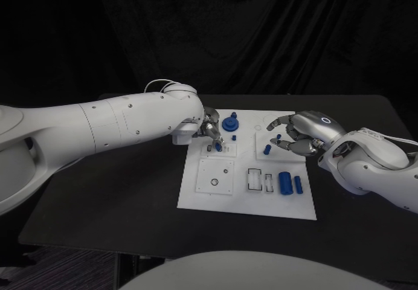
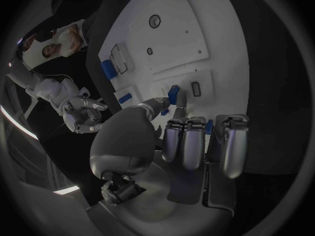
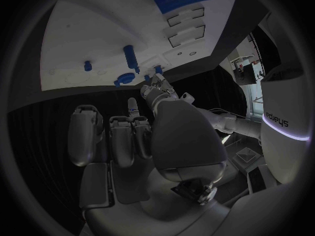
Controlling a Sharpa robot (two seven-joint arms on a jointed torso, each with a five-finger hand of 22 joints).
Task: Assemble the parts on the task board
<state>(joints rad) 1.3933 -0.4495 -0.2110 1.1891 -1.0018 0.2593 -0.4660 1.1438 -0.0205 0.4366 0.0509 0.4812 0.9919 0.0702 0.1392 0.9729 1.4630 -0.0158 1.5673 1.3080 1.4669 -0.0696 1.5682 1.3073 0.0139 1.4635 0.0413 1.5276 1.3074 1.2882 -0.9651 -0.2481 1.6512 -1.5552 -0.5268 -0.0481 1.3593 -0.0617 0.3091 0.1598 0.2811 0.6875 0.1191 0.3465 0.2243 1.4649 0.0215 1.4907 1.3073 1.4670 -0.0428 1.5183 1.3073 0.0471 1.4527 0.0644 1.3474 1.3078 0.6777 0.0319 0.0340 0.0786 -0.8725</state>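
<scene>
On the black table [image 1: 113, 199], left robot hand [image 1: 209, 130] pinches a blue part [image 1: 216, 145]; right robot hand [image 1: 301, 134] curled, empty.

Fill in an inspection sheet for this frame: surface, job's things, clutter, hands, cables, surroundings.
Surface: black table, bare around the board.
Job's things: white task board mid-table; round blue part at its far edge; two blue parts lying side by side near its right edge; small blue part at the left hand's fingertips.
Clutter: nothing seen.
Hands: left hand over the board's far left, fingertips on the small blue part; right hand over the far right, fingers curled, contents unclear.
Cables: white cable looping off the left arm.
Surroundings: black backdrop.
</scene>
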